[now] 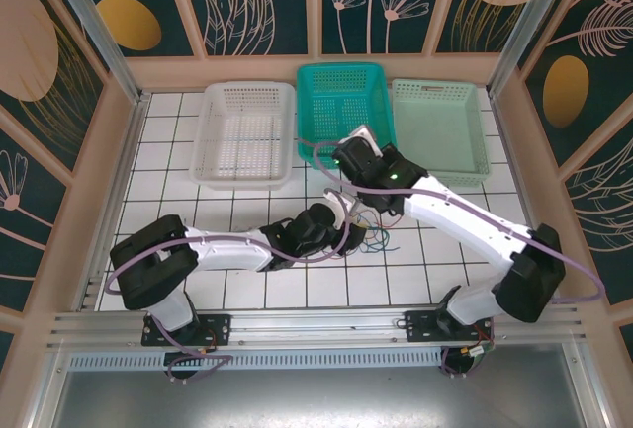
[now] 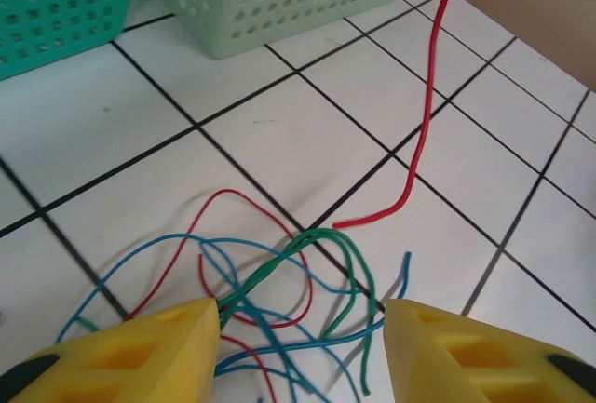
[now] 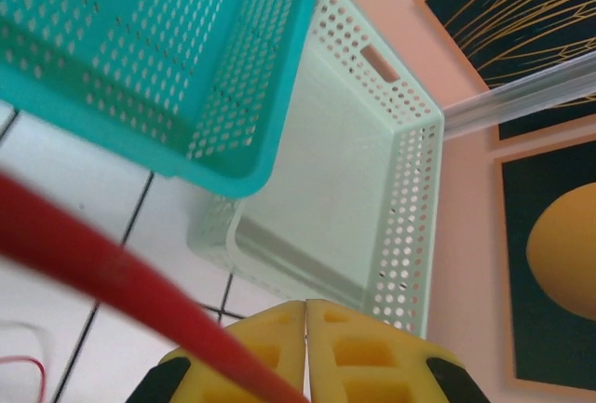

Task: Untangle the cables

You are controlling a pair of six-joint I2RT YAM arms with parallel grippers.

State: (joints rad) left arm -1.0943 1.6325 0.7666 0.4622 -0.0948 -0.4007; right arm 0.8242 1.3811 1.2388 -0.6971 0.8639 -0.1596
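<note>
Your white tiled tabletop (image 1: 158, 151) with dark grid lines sits inside peach-framed dark teal wall panels (image 1: 277, 23) painted with gold ovals and pale leaves.

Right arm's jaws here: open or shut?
Shut. The right gripper shows its yellow jaws meeting with no gap; the red cable runs across one of them.

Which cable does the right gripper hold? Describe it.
On the white tiled table, a tangle of thin wires lies between the yellow fingers of the left gripper. The bright red cable rises away from it into the shut right gripper; its neighbours lie flat, looped together.
</note>
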